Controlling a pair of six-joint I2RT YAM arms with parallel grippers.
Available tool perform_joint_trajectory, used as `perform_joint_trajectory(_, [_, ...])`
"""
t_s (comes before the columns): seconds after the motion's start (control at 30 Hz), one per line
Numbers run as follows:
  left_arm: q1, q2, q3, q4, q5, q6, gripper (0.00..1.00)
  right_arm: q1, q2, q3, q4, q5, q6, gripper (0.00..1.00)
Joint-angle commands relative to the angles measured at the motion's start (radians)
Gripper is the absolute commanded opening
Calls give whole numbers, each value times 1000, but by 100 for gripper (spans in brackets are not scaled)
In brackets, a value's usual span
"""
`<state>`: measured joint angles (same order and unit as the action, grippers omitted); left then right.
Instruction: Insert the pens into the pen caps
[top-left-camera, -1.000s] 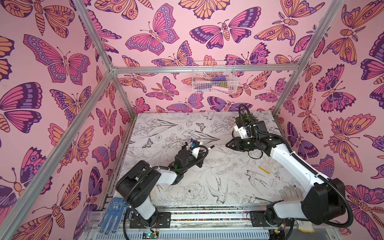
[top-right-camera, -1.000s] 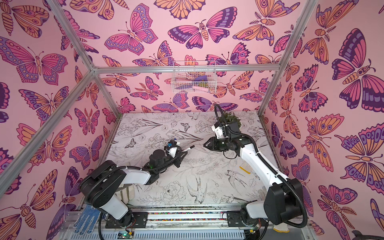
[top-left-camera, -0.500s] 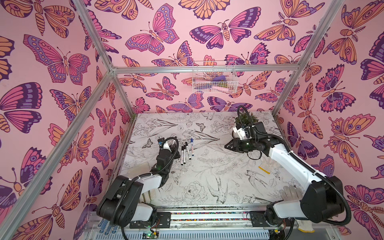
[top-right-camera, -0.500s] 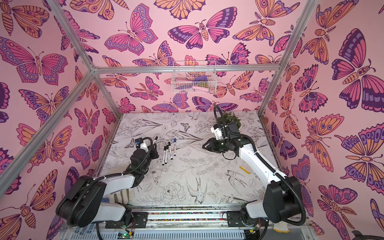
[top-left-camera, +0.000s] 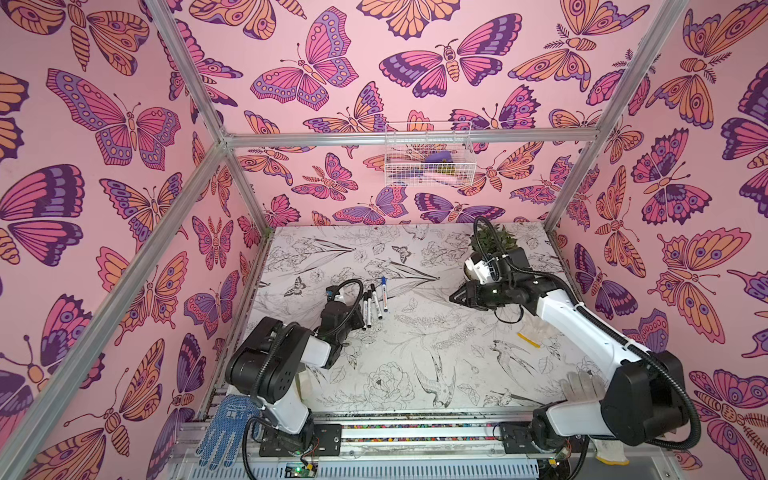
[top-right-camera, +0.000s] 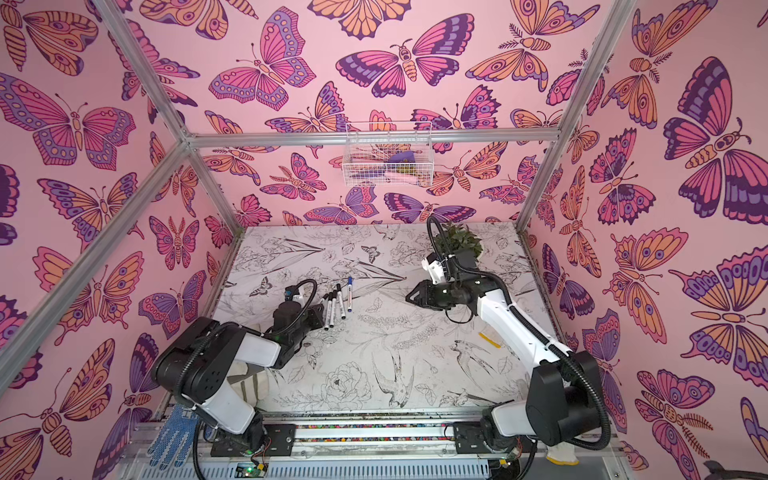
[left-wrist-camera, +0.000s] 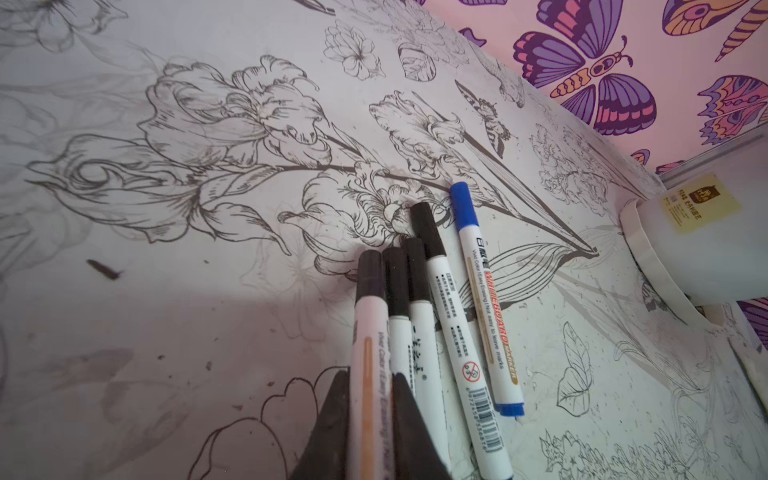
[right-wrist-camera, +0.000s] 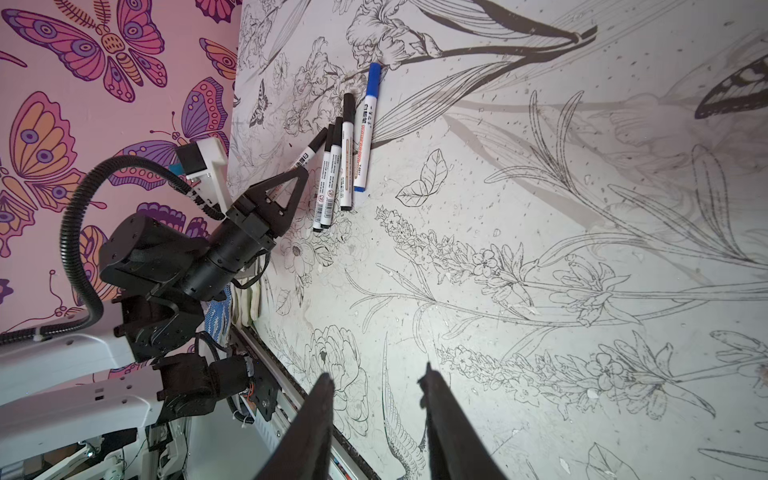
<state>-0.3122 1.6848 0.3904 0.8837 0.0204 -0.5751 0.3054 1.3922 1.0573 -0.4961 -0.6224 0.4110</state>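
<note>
Five pens (top-left-camera: 374, 302) lie side by side on the worktop (top-left-camera: 415, 374), at about ten o'clock from its middle in both top views. Every one is capped: four black pen caps (left-wrist-camera: 426, 230) and one blue cap (left-wrist-camera: 463, 203), all pointing roughly toward twelve o'clock, the far wall. The blue-capped pen (top-right-camera: 350, 294) sits at the three o'clock end of the row and reaches farthest toward twelve. The left hand (left-wrist-camera: 369, 376) is closed on the pen at the nine o'clock end (right-wrist-camera: 308, 154), holding its barrel between the two dark fingers (left-wrist-camera: 332, 419). This pen is angled a little against its neighbours, its cap close beside theirs; whether it is lifted off the surface I cannot tell. The right hand (right-wrist-camera: 376, 384) hangs above the worktop at about two o'clock from the middle, well apart from the pens. Its fingers are parted with nothing between them, and its tips point toward nine o'clock. Behind it, at one o'clock, stands a small potted plant (top-left-camera: 492, 239). A short yellow strip (top-left-camera: 528, 340) lies on the worktop at four o'clock.
</note>
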Motion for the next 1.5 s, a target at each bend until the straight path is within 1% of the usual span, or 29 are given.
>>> perform_joint_trajectory(0.0, [7, 25, 7, 31, 62, -31, 11, -1, -28, -6, -17, 1, -30, 38])
perform_joint_trajectory(0.1, [7, 16, 10, 14, 65, -31, 20, -1, -32, -11, -21, 7, -34, 37])
perform_joint_trajectory(0.13, [7, 10, 10, 6, 68, -29, 31, -1, -30, -10, -21, 7, -35, 37])
perform_joint_trajectory(0.2, [9, -10, 17, -21, 66, -30, 39, 0, -30, -13, -21, 14, -32, 37])
perform_joint_trajectory(0.27, [10, -34, 17, -43, 67, -27, 56, -1, -30, -15, -14, 18, -28, 37])
perform_joint_trajectory(0.33, [10, -66, 19, -81, 52, -25, 63, -2, -28, -19, -8, 27, -21, 38])
perform_joint_trajectory(0.37, [10, -83, 18, -97, 41, -27, 73, -2, -27, -20, -6, 34, -19, 38])
perform_joint_trajectory(0.4, [12, -106, 17, -120, 21, -34, 82, -5, -27, -24, 1, 48, -11, 39])
perform_joint_trajectory(0.43, [15, -136, 18, -143, 6, -33, 86, -12, -26, -29, 6, 70, 2, 39])
perform_joint_trajectory(0.47, [14, -163, 18, -159, -9, -27, 96, -21, -25, -32, 5, 100, 17, 39])
perform_joint_trajectory(0.5, [16, -207, 23, -224, -25, -20, 100, -34, -28, -38, 7, 146, 37, 40])
perform_joint_trajectory(0.57, [21, -282, 60, -356, -70, 13, 100, -71, -41, -57, 3, 269, 58, 40])
perform_joint_trajectory(0.6, [25, -319, 84, -434, -100, 35, 100, -93, -51, -69, -2, 366, 66, 41])
perform_joint_trajectory(0.67, [44, -380, 127, -551, -155, 80, 100, -119, -77, -99, 9, 582, 51, 41])
perform_joint_trajectory(0.7, [61, -401, 156, -621, -179, 96, 100, -120, -93, -115, 17, 737, 36, 42])
perform_joint_trajectory(0.8, [145, -477, 216, -772, -213, 149, 100, -122, -119, -185, 102, 1076, -10, 43])
perform_joint_trajectory(0.83, [173, -490, 235, -818, -227, 183, 100, -123, -119, -212, 141, 1164, -36, 43])
perform_joint_trajectory(0.9, [215, -503, 267, -883, -275, 243, 100, -124, -105, -274, 261, 1251, -103, 45])
perform_joint_trajectory(0.97, [253, -494, 283, -914, -295, 299, 100, -127, -76, -338, 401, 1266, -150, 46])
perform_joint_trajectory(1.03, [281, -470, 275, -893, -313, 357, 100, -127, -43, -392, 541, 1242, -178, 46])
perform_joint_trajectory(1.07, [286, -451, 255, -861, -335, 383, 100, -127, -29, -433, 643, 1238, -191, 45])
perform_joint_trajectory(1.13, [295, -422, 218, -793, -370, 412, 100, -127, 9, -549, 966, 1247, -250, 46])
perform_joint_trajectory(1.17, [297, -372, 192, -741, -371, 420, 100, -122, 17, -562, 1024, 1282, -274, 46])
perform_joint_trajectory(1.23, [304, -337, 145, -635, -341, 432, 100, -127, 19, -577, 1088, 1256, -326, 46])
perform_joint_trajectory(1.33, [305, -306, 121, -532, -291, 447, 99, -146, 106, -693, 1446, 1211, -370, 50])
perform_joint_trajectory(1.37, [305, -304, 105, -472, -269, 466, 100, -146, 101, -686, 1418, 1204, -375, 55])
perform_joint_trajectory(1.4, [305, -296, 74, -379, -264, 480, 99, -158, 72, -665, 1314, 1177, -348, 66])
perform_joint_trajectory(1.43, [306, -296, 62, -333, -262, 484, 100, -184, 47, -650, 1237, 1104, -323, 92])
perform_joint_trajectory(1.47, [306, -288, 41, -265, -252, 493, 99, -231, 60, -664, 1275, 977, -320, 99])
